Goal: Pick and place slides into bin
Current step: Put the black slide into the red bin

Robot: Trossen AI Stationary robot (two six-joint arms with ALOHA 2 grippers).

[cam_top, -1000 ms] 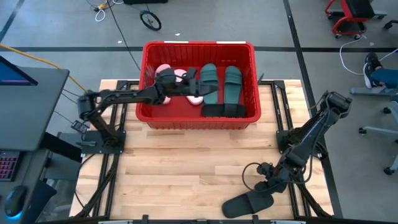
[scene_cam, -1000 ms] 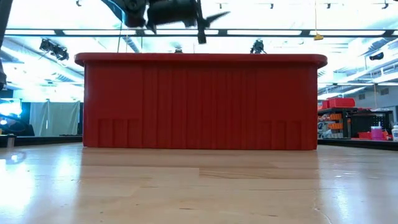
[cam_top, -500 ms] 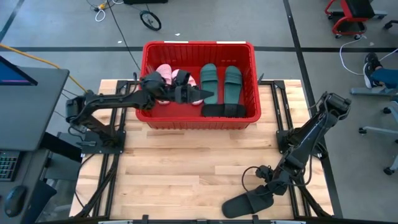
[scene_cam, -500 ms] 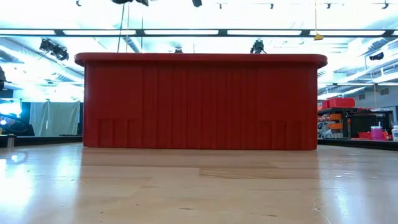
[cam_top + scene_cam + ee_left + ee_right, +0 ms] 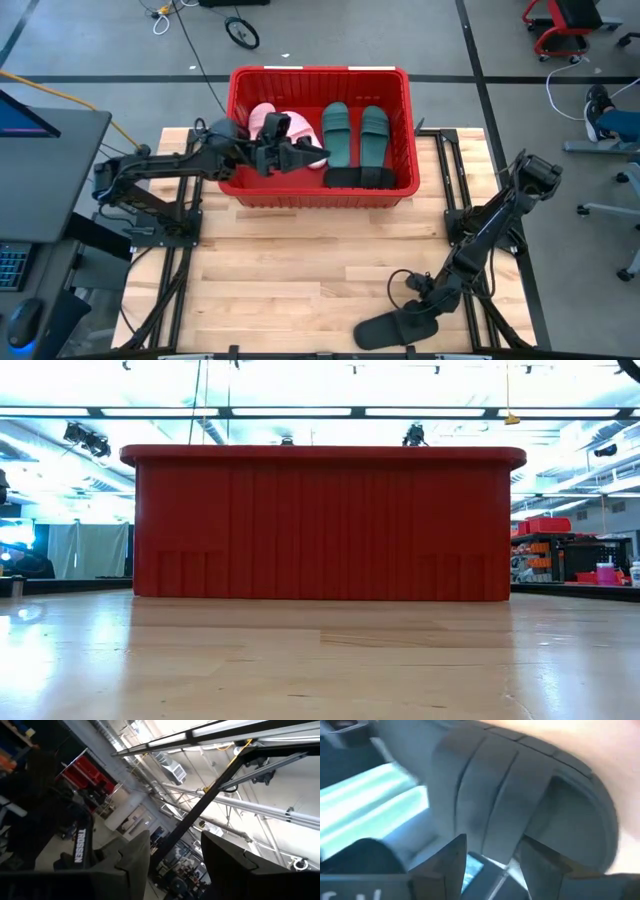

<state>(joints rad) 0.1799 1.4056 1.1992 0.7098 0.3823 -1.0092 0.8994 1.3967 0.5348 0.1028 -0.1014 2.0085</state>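
The red bin (image 5: 318, 192) stands at the table's far middle and fills the low view (image 5: 320, 525). In it lie two pale pink slides (image 5: 264, 120), two dark green slides (image 5: 352, 135) and one black slide (image 5: 358, 177). Another black slide (image 5: 392, 328) lies flat on the table at the near edge, right of the middle. My left gripper (image 5: 312, 152) is open and empty above the bin's left half, its fingers (image 5: 131, 862) tipped up toward the ceiling. My right gripper (image 5: 418, 298) is open, low at the black slide's right end. My right gripper (image 5: 492, 855) has its fingers (image 5: 445, 862) on either side of the black slide's ribbed strap (image 5: 490, 805), coming in low from the table's right. I cannot tell whether they touch it. The slide lies on the table.
Bare wooden tabletop (image 5: 300, 280) lies between the bin and the near edge. The arms' dark base frames stand at the table's left (image 5: 160, 225) and right (image 5: 465, 235) sides.
My left gripper has drawn back toward the table's left edge above the bin and has risen out of the low view. My right gripper has gone a little toward the near edge and the black slide.
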